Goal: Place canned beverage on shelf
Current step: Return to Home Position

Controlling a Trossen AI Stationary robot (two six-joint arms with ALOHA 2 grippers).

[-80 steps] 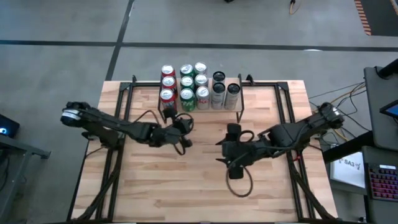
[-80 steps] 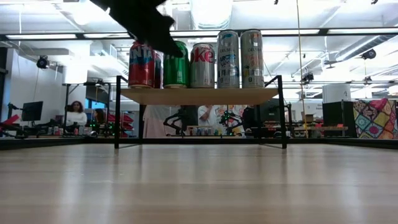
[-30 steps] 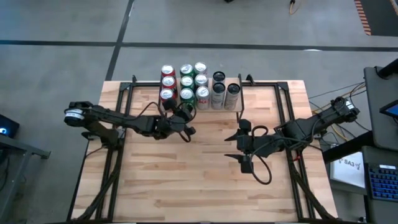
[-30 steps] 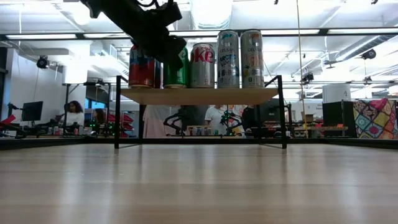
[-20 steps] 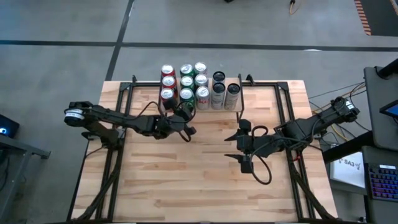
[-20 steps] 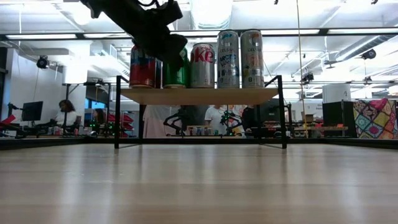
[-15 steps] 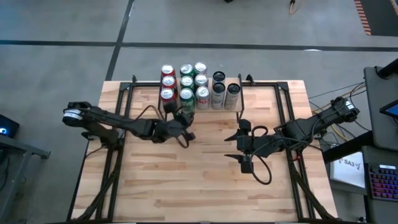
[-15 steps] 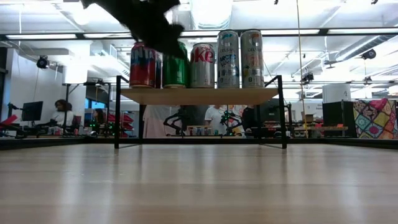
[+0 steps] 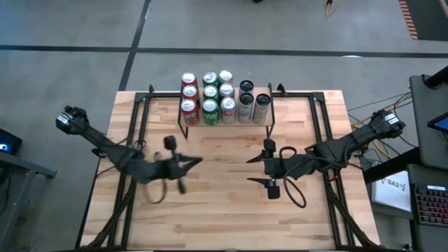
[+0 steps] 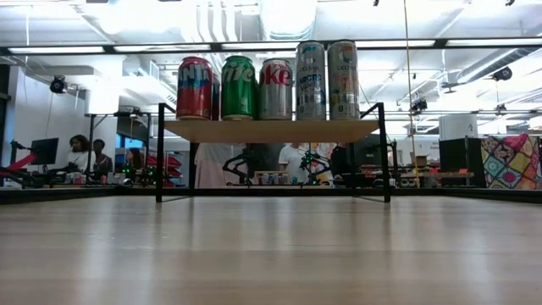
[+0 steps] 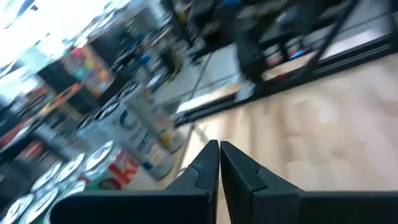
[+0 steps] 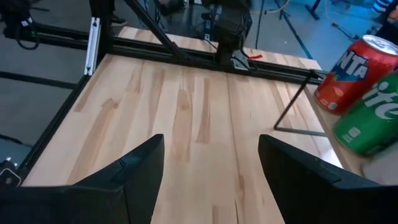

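Small raised light-wood shelf on black metal legs (image 10: 271, 130), far centre of pale wooden table (image 10: 271, 254): carries upright red, green and silver aluminium cans (image 10: 240, 87). Left pincer (image 11: 219, 149), fingers together, empty. Right pincer (image 12: 211, 146), spread wide, empty. Hazard: either pincer swung too near could clip a shelf leg and topple cans.

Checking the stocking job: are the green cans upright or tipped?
Upright: the green cans stand on the shelf, round tops facing the high camera.
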